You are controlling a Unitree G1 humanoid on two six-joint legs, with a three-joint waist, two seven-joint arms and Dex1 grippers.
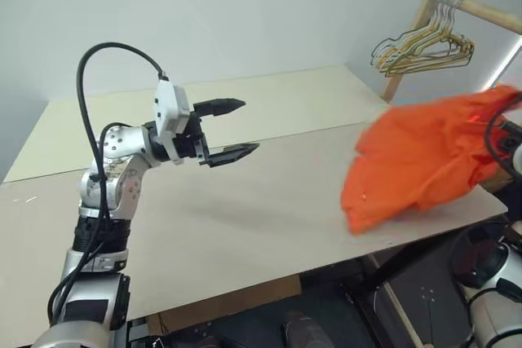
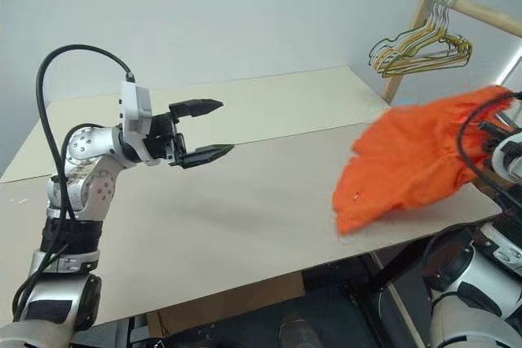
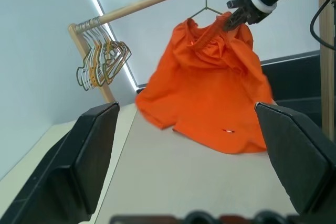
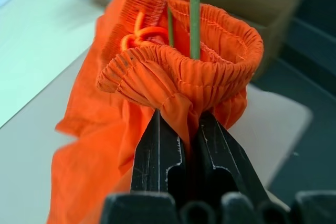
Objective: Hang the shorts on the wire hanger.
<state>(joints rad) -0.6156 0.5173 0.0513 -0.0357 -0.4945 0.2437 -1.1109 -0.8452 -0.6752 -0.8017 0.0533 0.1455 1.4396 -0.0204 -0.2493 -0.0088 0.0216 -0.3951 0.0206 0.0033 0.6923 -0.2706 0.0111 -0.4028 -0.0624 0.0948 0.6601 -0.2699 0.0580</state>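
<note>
Right wrist view: right pincer [image 4: 178,129] pressed together on the gathered waistband of the shorts [image 4: 157,87], with the thin wire hanger [image 4: 195,14] rising through the bunched elastic just beyond the fingertips. Risk from here: fabric sliding off the wire if released while the waistband sits bunched to one side; could also snag the hem dragging across the worktop [image 1: 245,218]. Seen from the head camera: shorts [image 1: 424,160] held up at the right edge, lower part trailing onto the worktop, near the wooden rail [image 1: 481,10]. Left pincer [image 1: 232,129] spread wide, empty, well apart from the shorts.
</note>
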